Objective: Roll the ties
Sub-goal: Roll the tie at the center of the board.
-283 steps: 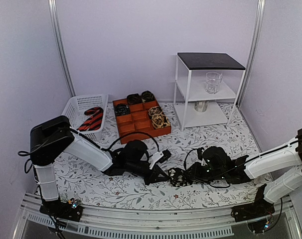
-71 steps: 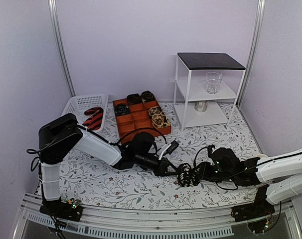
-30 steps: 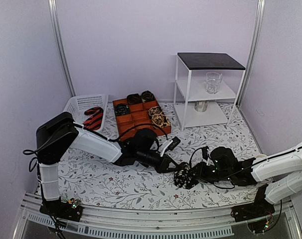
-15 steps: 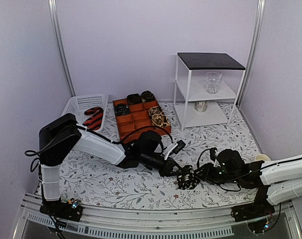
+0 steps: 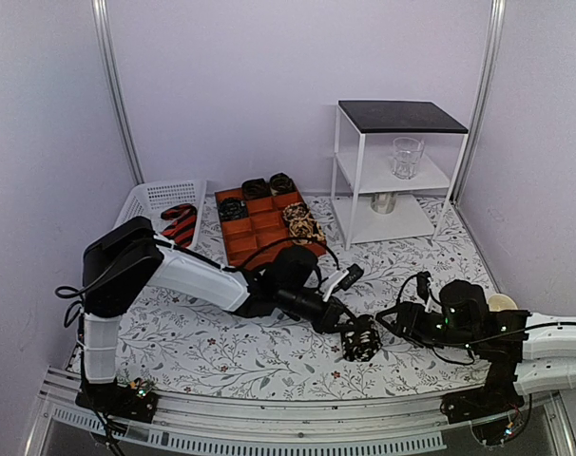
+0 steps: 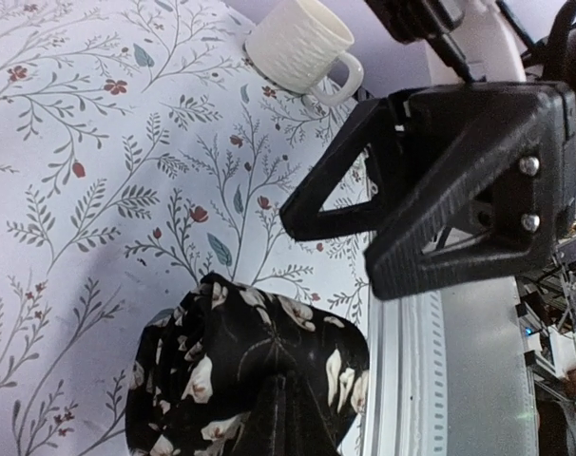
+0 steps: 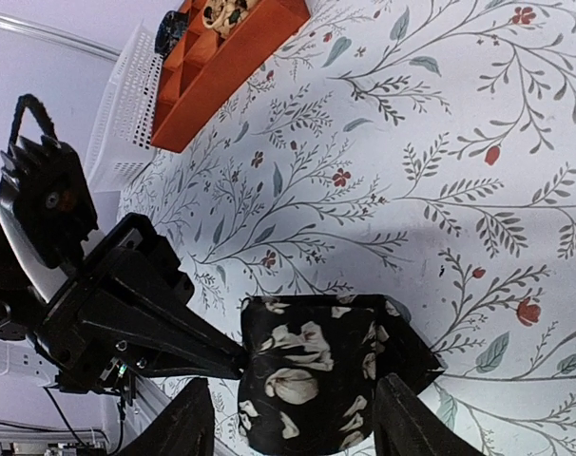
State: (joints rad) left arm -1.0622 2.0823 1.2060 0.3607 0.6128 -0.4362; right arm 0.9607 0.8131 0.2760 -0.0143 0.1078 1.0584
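Pinching tie (image 6: 202,361), apparently, left gripper (image 6: 280,407), mug (image 6: 302,43) beyond

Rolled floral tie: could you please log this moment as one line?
left gripper: shut on rolled floral tie | right gripper: open | tie: on tablecloth

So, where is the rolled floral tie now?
In the top view the rolled tie sits on the table near the front edge, right of centre, pinched by the left gripper, the open right gripper just beside it.
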